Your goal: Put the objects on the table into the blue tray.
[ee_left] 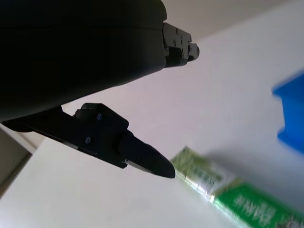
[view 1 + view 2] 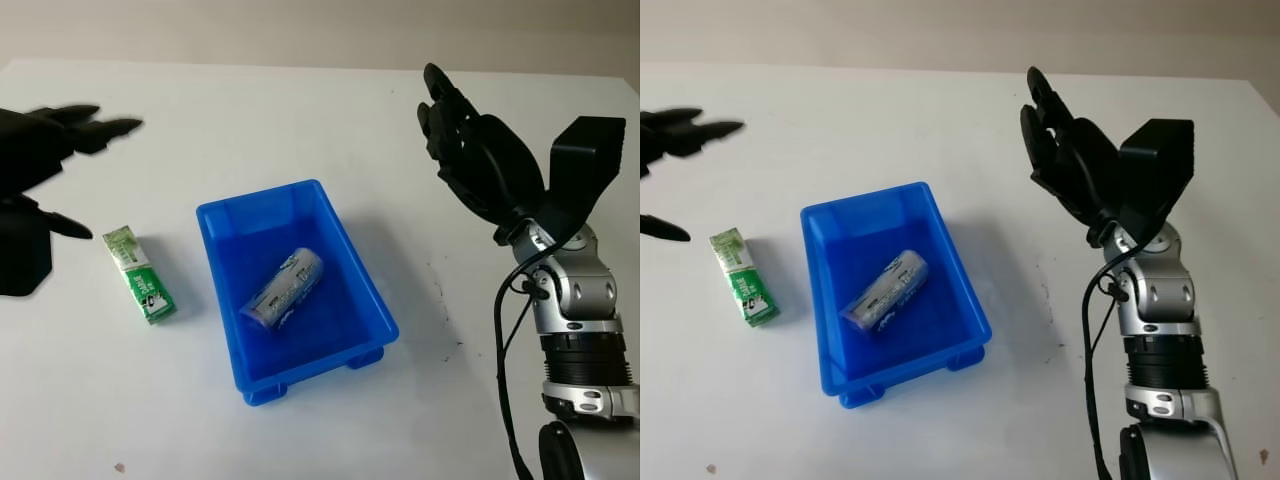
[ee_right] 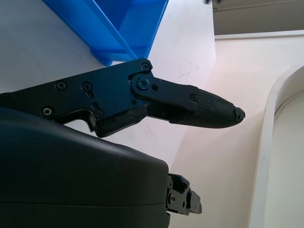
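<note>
Green packet (image 2: 139, 274): flat, printed carton, lying on the worktop (image 2: 300, 110) just beside the tray's left wall, not yet stowed
Blue tray (image 2: 372, 298): rigid moulded plastic, rectangular; holds one silvery cylindrical roll (image 2: 283, 288) lying diagonal
Left hand (image 2: 45, 140): open, holding nothing, poised above and behind the packet
Right hand (image 2: 470, 150): open, raised well right of the tray (idle)
Step in hand: reach for the packet
Next move: lower left hand over packet, close on its long edges, carry rightward over the rim
</note>
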`<state>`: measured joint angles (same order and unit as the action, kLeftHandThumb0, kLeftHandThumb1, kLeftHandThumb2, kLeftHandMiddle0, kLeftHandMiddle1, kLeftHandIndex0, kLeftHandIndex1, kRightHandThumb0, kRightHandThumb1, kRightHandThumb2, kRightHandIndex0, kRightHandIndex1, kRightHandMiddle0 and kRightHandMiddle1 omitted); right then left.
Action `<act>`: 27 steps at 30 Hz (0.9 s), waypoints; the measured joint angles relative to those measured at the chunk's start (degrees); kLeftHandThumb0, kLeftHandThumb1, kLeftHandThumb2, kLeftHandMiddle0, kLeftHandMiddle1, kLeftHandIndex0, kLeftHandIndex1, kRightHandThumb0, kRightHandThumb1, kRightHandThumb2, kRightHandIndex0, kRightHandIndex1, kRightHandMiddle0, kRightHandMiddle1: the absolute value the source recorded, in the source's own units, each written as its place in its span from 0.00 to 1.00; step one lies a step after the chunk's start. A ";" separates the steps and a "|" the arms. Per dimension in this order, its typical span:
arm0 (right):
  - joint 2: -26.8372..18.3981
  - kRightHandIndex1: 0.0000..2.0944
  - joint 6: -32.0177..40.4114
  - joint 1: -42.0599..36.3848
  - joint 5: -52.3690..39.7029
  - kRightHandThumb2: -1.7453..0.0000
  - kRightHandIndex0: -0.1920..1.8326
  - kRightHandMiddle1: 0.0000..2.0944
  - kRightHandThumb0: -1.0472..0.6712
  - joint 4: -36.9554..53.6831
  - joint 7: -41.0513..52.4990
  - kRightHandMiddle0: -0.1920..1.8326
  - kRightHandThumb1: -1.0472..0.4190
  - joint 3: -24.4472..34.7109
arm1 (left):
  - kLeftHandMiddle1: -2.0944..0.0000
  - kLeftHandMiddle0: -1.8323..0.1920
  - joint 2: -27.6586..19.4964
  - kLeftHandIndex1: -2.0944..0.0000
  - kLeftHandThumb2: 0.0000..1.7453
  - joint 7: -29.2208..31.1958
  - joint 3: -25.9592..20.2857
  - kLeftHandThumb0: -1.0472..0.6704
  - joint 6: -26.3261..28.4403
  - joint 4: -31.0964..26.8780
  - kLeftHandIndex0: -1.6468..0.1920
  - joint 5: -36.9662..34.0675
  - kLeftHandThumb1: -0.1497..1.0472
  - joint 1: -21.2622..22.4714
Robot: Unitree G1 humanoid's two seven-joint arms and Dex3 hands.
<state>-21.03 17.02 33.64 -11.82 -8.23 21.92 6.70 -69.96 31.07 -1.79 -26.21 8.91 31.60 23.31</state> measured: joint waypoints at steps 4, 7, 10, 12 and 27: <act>0.11 0.00 -0.04 0.00 0.02 0.63 0.00 0.00 0.19 -0.05 -0.09 0.00 0.00 0.11 | 0.96 0.84 -0.19 0.96 0.04 -2.36 2.39 0.40 -5.35 1.01 0.84 5.15 0.87 1.13; 0.12 0.00 -0.04 0.00 0.02 0.63 0.00 0.00 0.19 -0.04 -0.10 0.00 0.00 0.12 | 0.96 0.83 -0.87 0.96 0.03 -3.98 3.63 0.38 -9.31 1.33 0.82 8.42 0.88 2.00; 0.12 0.00 -0.04 0.00 0.01 0.63 0.00 0.00 0.19 -0.04 0.08 0.00 0.00 0.12 | 0.96 0.82 -1.12 0.96 0.04 -5.34 4.65 0.37 -12.86 2.23 0.81 9.87 0.89 2.54; 0.12 0.00 -0.04 0.00 0.01 0.63 0.00 0.00 0.19 -0.04 0.12 0.00 0.00 0.14 | 0.97 0.81 -1.13 0.96 0.04 -5.33 5.23 0.36 -13.50 2.59 0.81 9.99 0.89 2.54; 0.12 0.00 -0.05 0.01 0.08 0.63 0.00 0.00 0.19 -0.05 0.25 0.00 0.00 0.17 | 0.96 0.74 -1.09 0.95 0.03 -11.78 5.44 0.38 -16.94 4.68 0.74 9.75 0.89 0.94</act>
<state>-20.91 16.97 33.65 -11.74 -8.28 22.16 6.86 -71.05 19.29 3.65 -43.15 13.60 41.35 24.25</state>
